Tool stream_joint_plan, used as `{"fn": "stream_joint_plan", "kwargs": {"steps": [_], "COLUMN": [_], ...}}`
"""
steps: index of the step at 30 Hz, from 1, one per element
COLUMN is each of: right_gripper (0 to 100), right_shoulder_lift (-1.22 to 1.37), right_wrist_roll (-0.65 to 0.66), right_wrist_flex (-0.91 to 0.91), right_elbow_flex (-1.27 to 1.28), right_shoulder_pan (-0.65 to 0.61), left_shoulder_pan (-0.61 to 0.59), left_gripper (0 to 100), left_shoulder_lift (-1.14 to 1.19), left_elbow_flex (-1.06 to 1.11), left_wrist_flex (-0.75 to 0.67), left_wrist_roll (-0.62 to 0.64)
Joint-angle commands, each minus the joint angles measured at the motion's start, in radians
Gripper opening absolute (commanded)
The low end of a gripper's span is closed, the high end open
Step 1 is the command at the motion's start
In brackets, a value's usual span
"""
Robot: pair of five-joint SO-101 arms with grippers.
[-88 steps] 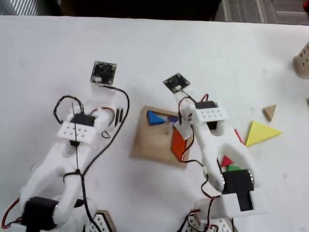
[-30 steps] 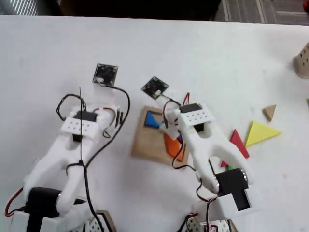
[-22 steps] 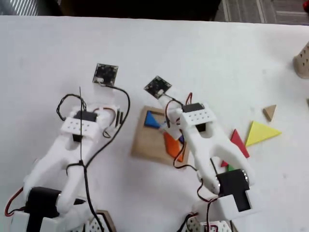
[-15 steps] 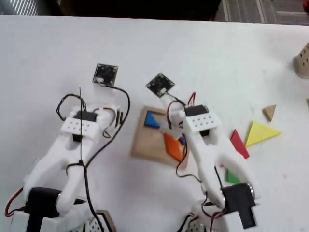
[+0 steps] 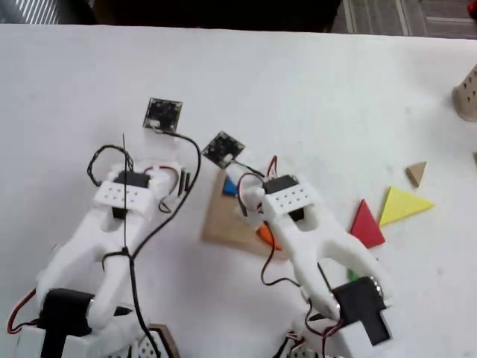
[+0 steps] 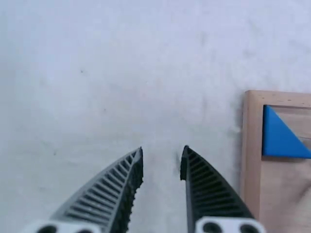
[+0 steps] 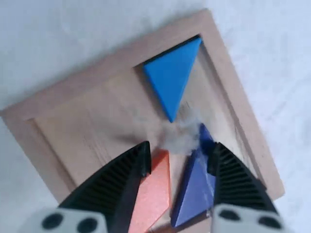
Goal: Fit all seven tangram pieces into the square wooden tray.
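Green piece [image 5: 353, 274] peeks out beside the right arm, nearest the bases. Farther out, the right gripper [image 7: 179, 148] hangs over the wooden tray [image 7: 73, 88], jaws apart and holding nothing. Under it an orange piece [image 7: 153, 194] and a dark blue piece [image 7: 192, 189] lie side by side. A blue triangle [image 7: 171, 80] sits beyond them, against the raised rim. Much of the tray floor is bare.

The left gripper [image 6: 162, 154], jaws apart, is over bare table [image 6: 121, 58] just beside the rim. A red triangle [image 5: 367, 222], yellow triangle [image 5: 402, 205] and small tan triangle [image 5: 416, 173] lie loose, with open white surface beyond.

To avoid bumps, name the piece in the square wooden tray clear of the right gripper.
The light blue triangle; the orange piece and dark blue piece sit between the right gripper's fingers.
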Motion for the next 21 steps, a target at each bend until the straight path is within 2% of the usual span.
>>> {"fn": "stream_joint_plan", "kwargs": {"steps": [1,4,10,21], "right_gripper": [11.3,5.7,2.1,1.9], "right_shoulder_lift": [0.022,0.027,0.027,-0.073], "right_wrist_roll": [0.035,0.041,0.043,0.026], "right_wrist_flex": [0.001,-0.002,-0.05,0.001], "right_elbow_flex": [-0.049,-0.06,-0.063,-0.063], "right_shoulder_pan": [-0.01,0.008,0.09,0.122], "left_shoulder_pan": [-0.007,-0.007,-0.007,-0.007], "left_gripper": [15,15,15,15], "left_shoulder_lift": [-0.004,-0.002,-0.002,-0.001], "left_elbow_flex": [-0.061,-0.061,-0.061,-0.061], "left_wrist_flex": [-0.029,-0.029,-0.029,-0.029], "left_wrist_roll": [0.003,0.003,0.003,0.003]}}
